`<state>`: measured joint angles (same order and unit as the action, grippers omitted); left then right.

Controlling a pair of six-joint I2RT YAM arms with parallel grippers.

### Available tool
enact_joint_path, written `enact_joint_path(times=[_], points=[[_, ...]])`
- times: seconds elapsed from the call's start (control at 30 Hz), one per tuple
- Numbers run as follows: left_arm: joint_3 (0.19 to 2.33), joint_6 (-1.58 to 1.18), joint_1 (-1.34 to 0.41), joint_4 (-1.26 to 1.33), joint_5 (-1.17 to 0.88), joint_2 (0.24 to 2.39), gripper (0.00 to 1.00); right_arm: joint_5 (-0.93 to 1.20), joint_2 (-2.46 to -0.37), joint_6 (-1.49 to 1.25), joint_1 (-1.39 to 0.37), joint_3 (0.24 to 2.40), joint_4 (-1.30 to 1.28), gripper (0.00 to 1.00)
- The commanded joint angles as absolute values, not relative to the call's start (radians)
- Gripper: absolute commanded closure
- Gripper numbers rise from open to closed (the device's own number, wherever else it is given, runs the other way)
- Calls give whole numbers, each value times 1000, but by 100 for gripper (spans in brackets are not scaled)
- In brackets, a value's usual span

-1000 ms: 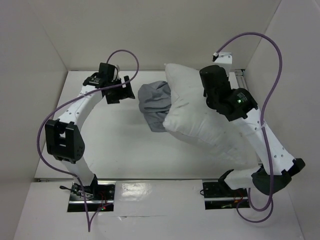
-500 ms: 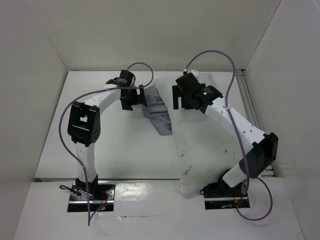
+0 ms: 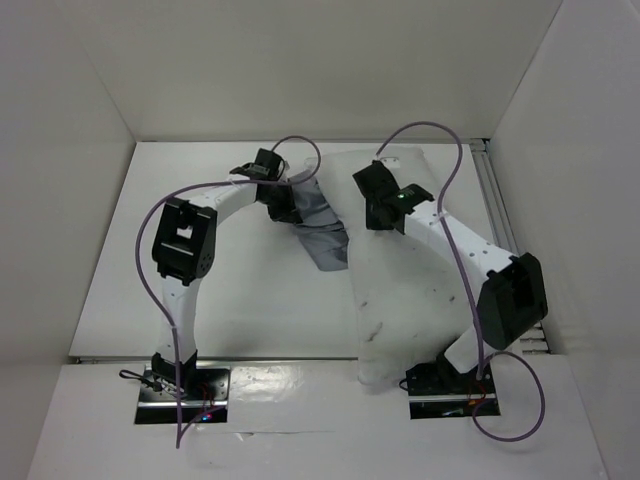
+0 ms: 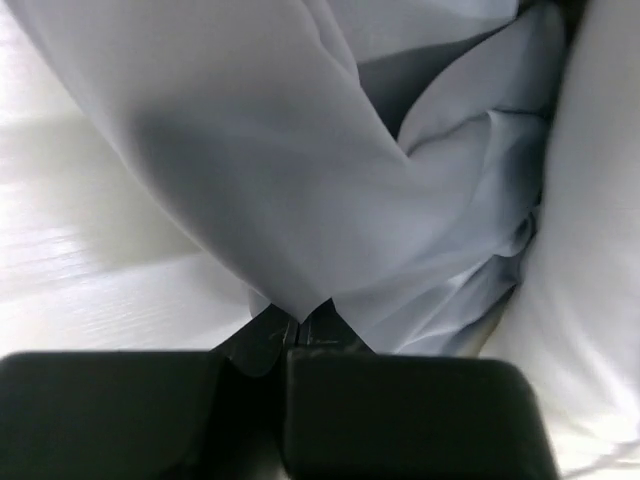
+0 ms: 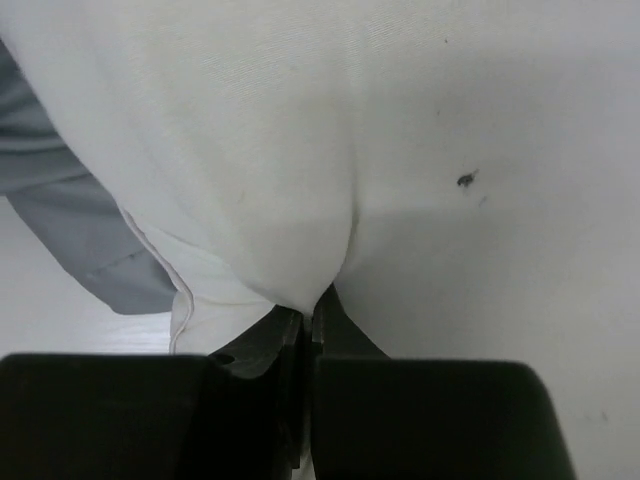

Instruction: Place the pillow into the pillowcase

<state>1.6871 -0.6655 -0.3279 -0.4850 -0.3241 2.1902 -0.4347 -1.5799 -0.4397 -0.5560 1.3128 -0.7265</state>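
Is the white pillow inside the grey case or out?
Out, at least mostly: the pillow shows bare white along its length; the pillowcase is bunched beside its far end.

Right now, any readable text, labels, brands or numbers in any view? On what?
None readable in any view.
The pillow has only dark specks, no print.
The pillowcase is plain grey.
The left hand and right hand are bare black, with no markings visible.
The right arm shows a green light but no lettering.
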Motion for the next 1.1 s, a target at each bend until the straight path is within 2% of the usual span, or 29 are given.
enact_joint_path(times=[0.0, 0.1, 0.27, 0.47, 0.5, 0.53, 0.63, 0.67, 0.7, 0.77, 0.8, 0.93, 1.07], points=[[1736, -676, -273, -448, -385, 2114, 100, -549, -1423, -318, -496, 1428, -691, 100], [1759, -667, -215, -448, -385, 2017, 100, -537, -1353, -209, -442, 1523, -690, 100], [1875, -598, -92, -596, -514, 1924, 100, -517, -1344, -135, -417, 1583, -735, 100], [1865, -565, -46, -621, -495, 1654, 100, -454, -1403, -144, -388, 1401, -591, 100], [1874, -555, -46, -630, -530, 1637, 100, -454, -1440, -197, -376, 1416, -610, 91], [1893, -555, -46, -640, -549, 1625, 100, -421, -1518, -222, -376, 1501, -691, 50], [1927, -543, -46, -675, -568, 1588, 100, -318, -1539, -255, -420, 1577, -674, 31], [1927, -543, -46, -675, -577, 1577, 100, -278, -1519, -255, -437, 1577, -634, 19], [1939, -543, -46, -675, -592, 1566, 100, -235, -1499, -264, -466, 1557, -596, 13], [1971, -543, -46, -675, -618, 1557, 100, -85, -1467, -278, -489, 1532, -501, 2], [1985, -543, -46, -689, -632, 1557, 100, -52, -1466, -294, -503, 1532, -483, 0], [2045, -543, -72, -721, -689, 1585, 100, 57, -1453, -305, -598, 1517, -420, 0], [2033, -543, -132, -721, -658, 1594, 100, 183, -1427, -305, -607, 1459, -339, 0]])
